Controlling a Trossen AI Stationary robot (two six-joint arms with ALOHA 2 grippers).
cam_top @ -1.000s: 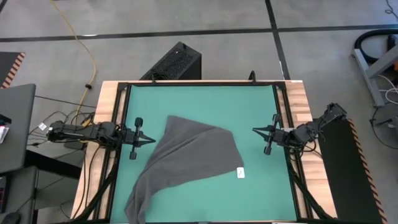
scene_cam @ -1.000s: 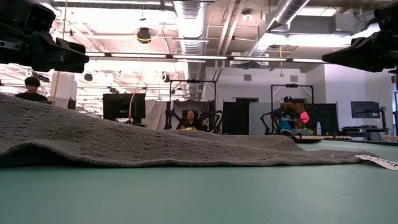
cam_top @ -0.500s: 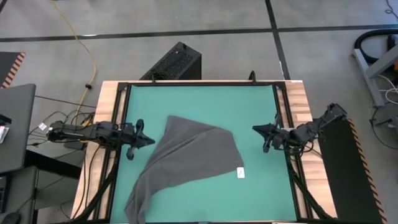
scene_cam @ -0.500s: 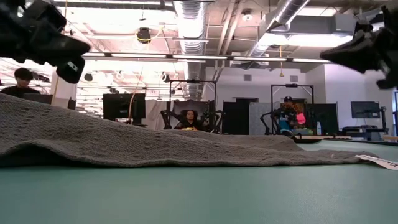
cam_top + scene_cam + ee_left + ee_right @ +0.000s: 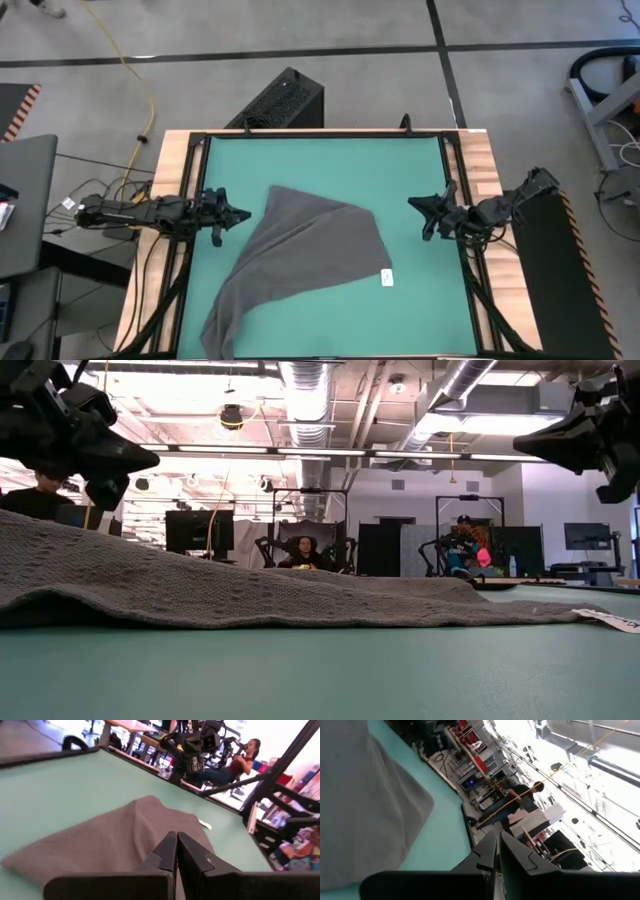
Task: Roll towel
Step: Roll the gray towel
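1. High view: towel [image 5: 300, 265] lies unrolled at frame centre on the desk [image 5: 330, 165], long axis upper right to lower left.
2. Left claw [image 5: 243, 214] closed, empty, nearer the towel; right claw [image 5: 412, 206] nearly closed, empty, farther.

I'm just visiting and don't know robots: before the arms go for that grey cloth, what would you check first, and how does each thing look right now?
1. towel on the green mat: lying loose and unrolled, one end at the near edge. Ok.
2. white tag in sight at the towel's right corner: ok.
3. left gripper clear of the cloth: just off its left edge, shut, holding nothing. Ok.
4. right gripper clear of the cloth: well to its right, nearly shut, empty. Ok.
5. Jaws ready to grasp: not ok, both need opening.
6. Whether the towel is folded double: cannot tell.
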